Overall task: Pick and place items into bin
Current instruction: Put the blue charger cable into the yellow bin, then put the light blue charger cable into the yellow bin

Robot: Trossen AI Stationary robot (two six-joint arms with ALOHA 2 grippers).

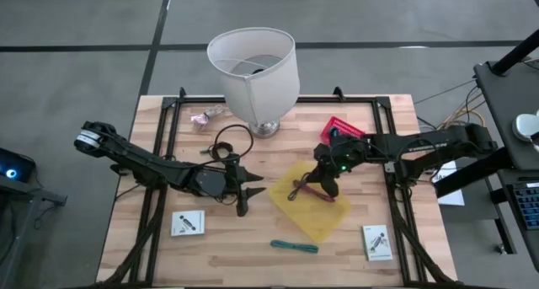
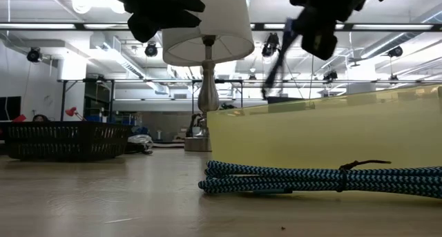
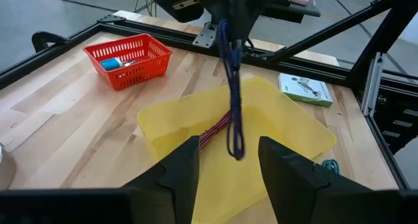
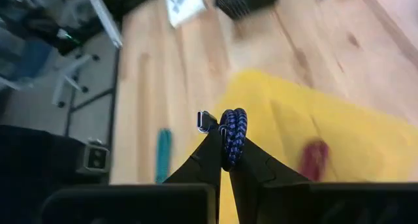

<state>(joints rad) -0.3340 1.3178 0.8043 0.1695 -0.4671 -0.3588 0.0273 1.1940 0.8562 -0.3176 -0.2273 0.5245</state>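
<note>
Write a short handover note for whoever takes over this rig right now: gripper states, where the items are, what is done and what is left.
Right gripper: shut on the purple cable, which hangs over the yellow bin.
Left gripper: open, empty, beside the bin's left edge, pointing toward it.
Done: a maroon cable already lies in the bin.
Left: release the purple cable into the bin; then the teal cable on the table in front of the bin and two white packets near the front corners.
The red basket holds small things; unclear what they are.
</note>
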